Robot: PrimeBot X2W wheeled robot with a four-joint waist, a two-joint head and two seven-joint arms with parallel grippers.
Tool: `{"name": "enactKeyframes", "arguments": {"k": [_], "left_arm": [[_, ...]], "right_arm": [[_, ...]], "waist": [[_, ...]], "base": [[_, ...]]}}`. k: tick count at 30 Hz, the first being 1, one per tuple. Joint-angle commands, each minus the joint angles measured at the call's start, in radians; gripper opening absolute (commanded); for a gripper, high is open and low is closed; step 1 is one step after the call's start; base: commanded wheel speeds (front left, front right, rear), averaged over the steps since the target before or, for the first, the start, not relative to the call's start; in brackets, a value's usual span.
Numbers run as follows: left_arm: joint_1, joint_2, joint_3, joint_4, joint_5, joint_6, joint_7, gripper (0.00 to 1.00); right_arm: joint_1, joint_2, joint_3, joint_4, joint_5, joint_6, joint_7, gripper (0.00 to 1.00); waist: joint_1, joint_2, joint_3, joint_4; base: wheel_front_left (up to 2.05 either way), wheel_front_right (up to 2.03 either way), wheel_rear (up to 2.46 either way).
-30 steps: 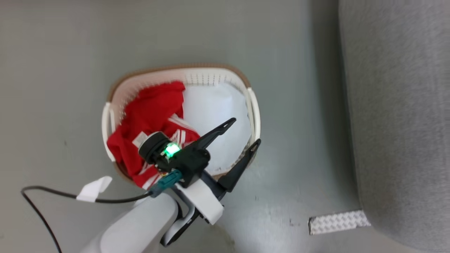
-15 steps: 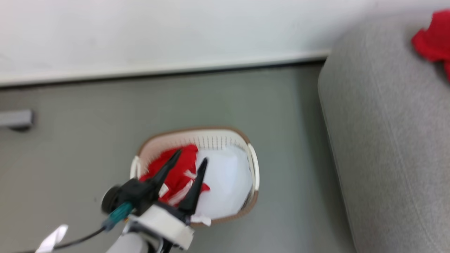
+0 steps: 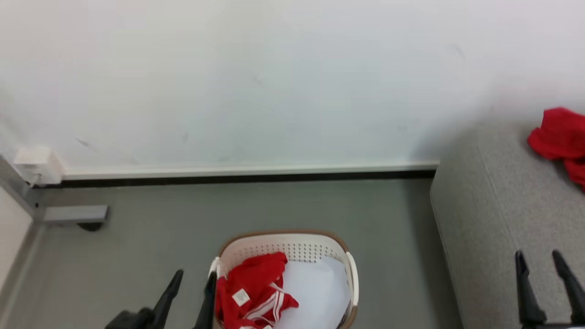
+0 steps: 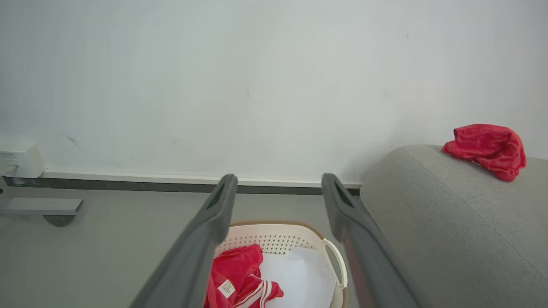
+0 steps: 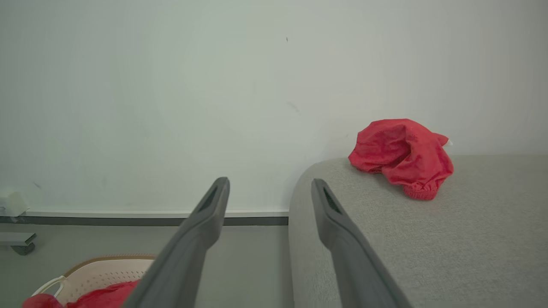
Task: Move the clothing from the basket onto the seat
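The white basket with a brown rim stands on the floor at the bottom centre. In its left half lies a red garment with white-striped trim, beside a flat white sheet. My left gripper is open and empty just left of the basket; the left wrist view shows its fingers spread above the basket. The grey sofa fills the right side, and a plain red garment rests on it. My right gripper is open and empty over the sofa's front part.
A white wall with a dark baseboard runs behind the basket. A grey metal foot and a white box sit at the far left. Grey floor lies between the basket and the sofa.
The head camera has tilted up, so the wall and sofa top came into sight. My left gripper has drawn back from over the basket, still empty. My right gripper has come into view.
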Motion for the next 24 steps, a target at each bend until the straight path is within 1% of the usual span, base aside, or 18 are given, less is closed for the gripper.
{"name": "enactKeyframes", "arguments": {"k": [1,2,3,8,11,18,24], "left_arm": [[0.026,-0.011,0.021,0.006,0.023,-0.011,0.0,1.0],[0.041,-0.019,0.035,0.009,0.029,-0.017,0.0,1.0],[0.041,-0.019,0.035,0.009,0.029,-0.017,0.0,1.0],[0.095,-0.061,0.102,0.017,0.062,-0.054,0.0,1.0],[0.116,-0.079,0.127,0.023,0.084,-0.074,0.0,1.0],[0.125,-0.107,0.155,0.031,0.114,-0.106,0.0,1.0],[0.114,-0.121,0.168,0.04,0.132,-0.12,-0.001,1.0]], "right_arm": [[0.029,0.015,0.002,-0.004,-0.01,-0.002,-0.004,1.0],[0.046,0.035,0.002,-0.002,-0.012,-0.002,-0.006,1.0],[0.046,0.035,0.002,-0.002,-0.012,-0.002,-0.006,1.0],[0.121,0.087,0.017,0.017,-0.042,-0.002,-0.01,1.0],[0.144,0.106,0.007,0.015,-0.049,-0.002,-0.01,1.0],[0.161,0.126,0.005,0.021,-0.074,-0.002,-0.01,1.0],[0.153,0.131,0.004,0.022,-0.084,-0.002,-0.011,1.0]], "waist": [[0.0004,0.0,-0.037,0.028],[0.0004,0.0,-0.043,0.032],[0.0004,0.0,-0.043,0.032],[0.0004,0.0,-0.072,0.048],[0.0004,0.0,-0.081,0.051],[0.0004,0.0,-0.085,0.053],[0.0004,0.0,-0.082,0.053]], "base": [[0.0,0.0,0.0],[0.0,0.0,0.0],[0.0,0.0,0.0],[0.0,0.0,0.0],[0.0,0.0,0.0],[0.0,0.0,0.0],[0.0,0.0,0.0]]}}
